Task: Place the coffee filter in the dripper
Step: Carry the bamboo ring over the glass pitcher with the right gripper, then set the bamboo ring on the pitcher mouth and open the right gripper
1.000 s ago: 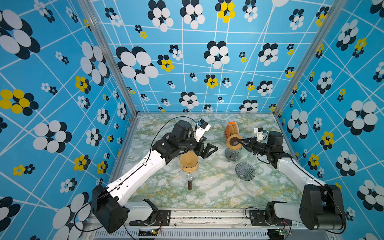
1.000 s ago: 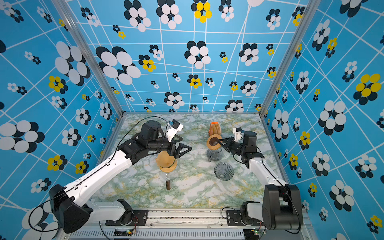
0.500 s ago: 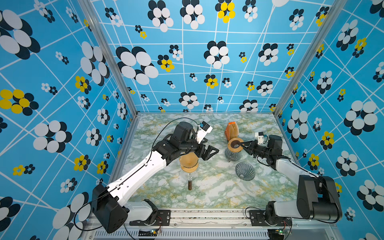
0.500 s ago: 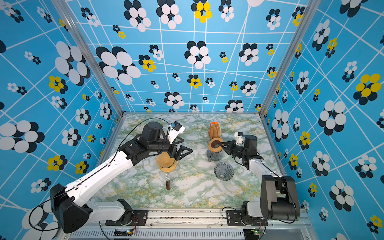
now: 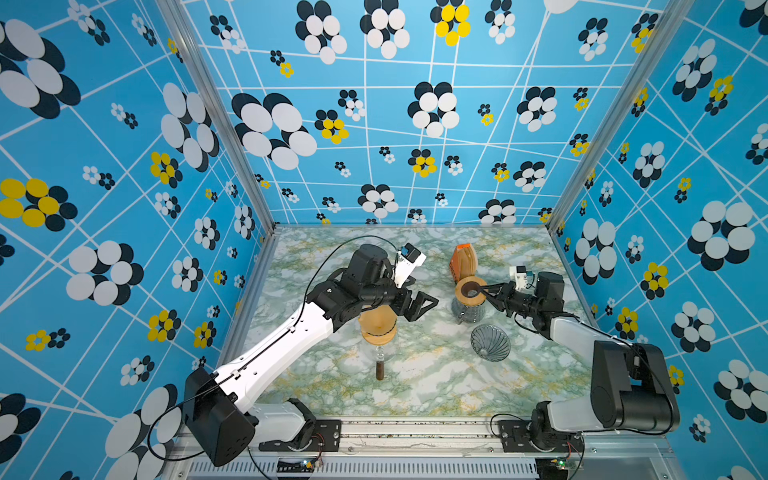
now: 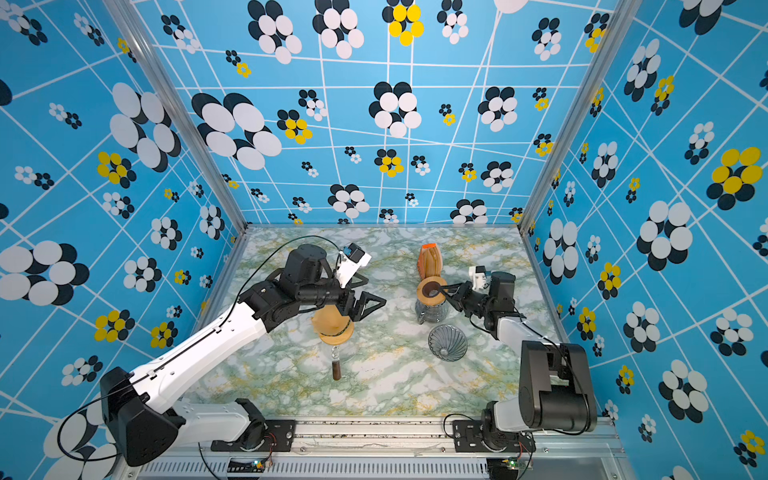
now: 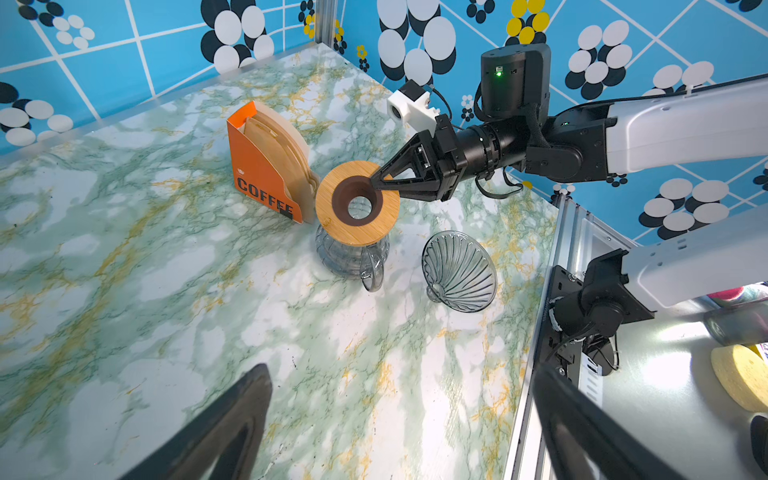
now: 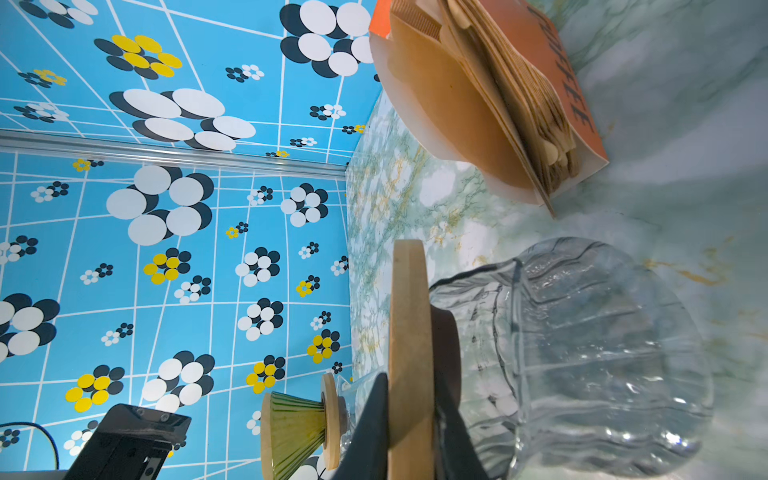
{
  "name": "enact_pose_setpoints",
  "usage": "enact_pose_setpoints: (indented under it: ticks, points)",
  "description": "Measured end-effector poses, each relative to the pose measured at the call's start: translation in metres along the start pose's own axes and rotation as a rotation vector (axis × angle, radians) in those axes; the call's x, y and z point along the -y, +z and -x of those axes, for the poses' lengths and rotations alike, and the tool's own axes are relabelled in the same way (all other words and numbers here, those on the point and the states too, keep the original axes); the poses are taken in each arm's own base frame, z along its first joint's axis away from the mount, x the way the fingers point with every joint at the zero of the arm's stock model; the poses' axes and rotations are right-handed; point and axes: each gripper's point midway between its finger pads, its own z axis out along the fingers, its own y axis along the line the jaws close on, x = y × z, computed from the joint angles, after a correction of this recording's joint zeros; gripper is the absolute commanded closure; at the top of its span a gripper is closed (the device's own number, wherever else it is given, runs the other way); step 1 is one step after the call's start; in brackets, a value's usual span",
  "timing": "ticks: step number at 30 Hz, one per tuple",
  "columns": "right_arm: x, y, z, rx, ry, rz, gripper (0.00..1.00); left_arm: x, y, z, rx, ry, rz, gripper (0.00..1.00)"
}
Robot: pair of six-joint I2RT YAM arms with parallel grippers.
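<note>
The right pincer [image 7: 376, 183] is clamped on the rim of the wooden ring [image 7: 332, 226] atop the glass carafe [image 7: 347, 259], with 1 finger on each face. The coffee filters [image 7: 282, 141] stand packed in their orange box [image 7: 257, 170], just beyond the carafe on the counter [image 7: 166, 291]. The glass dripper [image 7: 459, 272] lies on its side just beside the carafe, on its near side. The left pincer [image 5: 424, 306], well apart from the carafe, gapes wide and holds nothing.
</note>
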Motion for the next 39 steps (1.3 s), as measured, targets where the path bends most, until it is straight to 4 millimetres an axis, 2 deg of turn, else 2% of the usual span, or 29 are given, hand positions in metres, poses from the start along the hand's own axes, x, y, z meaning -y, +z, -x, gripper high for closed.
enact_pose_setpoints:
  ticks: [16, 29, 39]
  points:
    - [0.019, -0.005, 0.001, 0.008, 0.037, -0.043, 0.69, -0.004, 0.0, -0.002, -0.005, -0.003, 0.024, 0.01]
    - [0.02, -0.015, 0.0, 0.004, 0.014, -0.091, 0.66, -0.007, 0.004, -0.006, -0.025, -0.013, 0.034, 0.01]
    - [0.021, -0.029, 0.0, 0.004, -0.016, -0.199, 0.63, -0.008, 0.004, -0.008, -0.031, -0.016, 0.038, 0.01]
